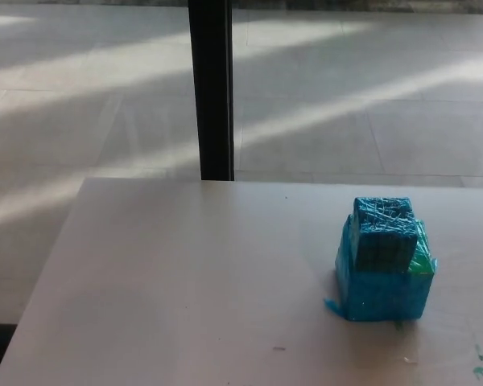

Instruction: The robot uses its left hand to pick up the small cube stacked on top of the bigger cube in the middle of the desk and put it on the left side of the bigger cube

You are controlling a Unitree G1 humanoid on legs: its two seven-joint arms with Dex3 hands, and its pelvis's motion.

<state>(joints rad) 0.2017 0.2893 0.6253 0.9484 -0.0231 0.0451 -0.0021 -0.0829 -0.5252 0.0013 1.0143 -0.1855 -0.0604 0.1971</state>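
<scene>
A small blue cube (383, 232), wrapped in shiny tape, sits on top of a bigger blue cube (384, 289) with a green patch showing at its upper right corner. The stack stands on the pale desk (185, 297), right of the picture's middle. The small cube rests slightly toward the front left of the bigger one. Neither of my hands shows in the head view.
A black vertical post (210, 88) rises behind the desk's far edge. Beyond it lies a tiled floor (346, 96) with bands of sunlight. Small green marks (480, 370) dot the desk at the lower right corner.
</scene>
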